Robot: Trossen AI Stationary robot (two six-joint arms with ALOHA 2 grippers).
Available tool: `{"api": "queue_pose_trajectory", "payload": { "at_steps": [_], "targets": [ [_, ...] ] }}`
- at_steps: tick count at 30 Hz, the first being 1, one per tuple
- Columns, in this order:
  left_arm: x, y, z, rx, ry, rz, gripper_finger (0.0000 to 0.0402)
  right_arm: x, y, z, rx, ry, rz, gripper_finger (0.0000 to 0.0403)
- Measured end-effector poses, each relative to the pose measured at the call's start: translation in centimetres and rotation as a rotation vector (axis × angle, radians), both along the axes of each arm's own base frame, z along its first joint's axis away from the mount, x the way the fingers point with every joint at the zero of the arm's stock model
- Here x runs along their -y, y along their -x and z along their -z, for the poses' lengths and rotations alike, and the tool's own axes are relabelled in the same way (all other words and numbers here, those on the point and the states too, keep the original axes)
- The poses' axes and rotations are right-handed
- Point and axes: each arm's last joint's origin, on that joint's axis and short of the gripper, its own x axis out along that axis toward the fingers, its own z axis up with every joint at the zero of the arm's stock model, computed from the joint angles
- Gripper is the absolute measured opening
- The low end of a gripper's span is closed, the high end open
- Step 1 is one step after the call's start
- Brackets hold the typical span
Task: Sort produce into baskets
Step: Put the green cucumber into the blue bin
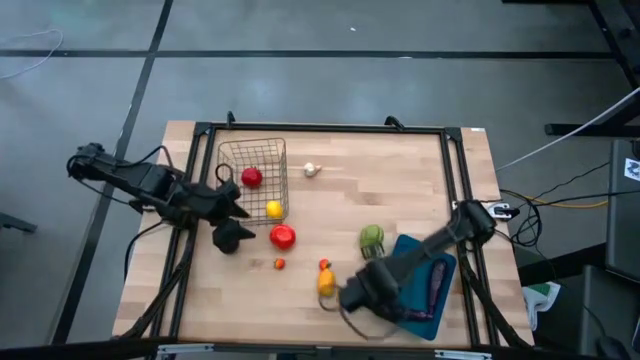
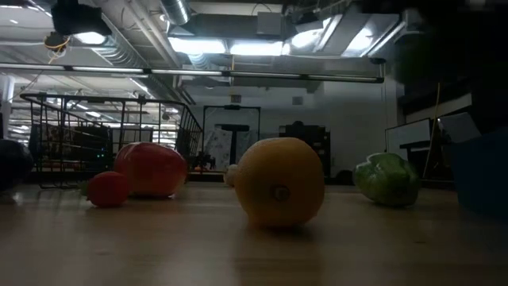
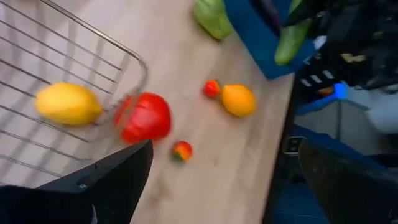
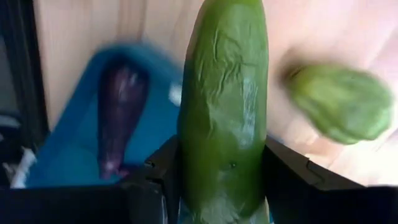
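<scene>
My right gripper [image 4: 224, 186] is shut on a green cucumber [image 4: 224, 93], above the teal tray [image 1: 432, 300] at the table's near right; my arm hides the cucumber in the high view. A purple eggplant [image 4: 121, 112] lies in the tray. My left gripper [image 3: 224, 186] is wide open and empty beside the wire basket [image 1: 255, 160], which holds a red tomato [image 1: 251, 178] and a yellow lemon [image 1: 274, 209]. A large tomato [image 1: 283, 237], a small tomato [image 1: 279, 263], an orange fruit [image 1: 326, 283], a green pepper [image 1: 372, 237] and white garlic [image 1: 312, 169] lie on the table. My right gripper pinches the cucumber's two sides [image 4: 186, 168] between its two fingers, near one end. The cucumber runs along the fingers and sticks out well past them. It is lifted clear and hangs slanting over the tray's edge, as the left wrist view [image 3: 289, 40] shows.
A small red piece [image 1: 324, 264] lies right beside the orange fruit. The dark lump [image 1: 232, 238] over the table is part of my left gripper. Bare wood lies in the table's middle and far right. A black frame [image 1: 330, 130] borders the table.
</scene>
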Motion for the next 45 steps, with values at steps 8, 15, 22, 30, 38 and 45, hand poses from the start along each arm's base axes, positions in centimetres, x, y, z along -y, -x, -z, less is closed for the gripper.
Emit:
{"api": "queue_pose_trajectory", "payload": {
  "at_steps": [8,15,22,30,38,45],
  "targets": [
    [2.7,-0.4,0.8,-0.036,0.029,-0.009,0.0395,-3.7,4.1,3.0,-0.098,0.091,-0.091,0.0165],
    [4.7,-0.8,2.1,-0.120,0.034,0.016,0.0395,-4.1,4.4,3.1,-0.095,0.102,-0.081,0.0166],
    [6.2,-0.4,2.8,-0.179,0.049,0.047,0.0395,-4.1,4.4,3.1,-0.096,0.103,-0.084,0.0166],
    [6.4,-0.3,2.8,-0.183,0.047,0.055,0.0395,-3.5,5.0,0.8,-0.020,0.093,-0.001,0.0166],
    [6.4,-0.2,2.8,-0.195,0.062,0.069,0.0395,-4.9,6.6,1.1,-0.033,0.098,-0.044,0.0166],
    [6.3,0.5,3.3,-0.346,0.137,0.087,0.0395,-5.9,8.3,2.4,-0.068,0.137,-0.098,0.0166]
  ]
}}
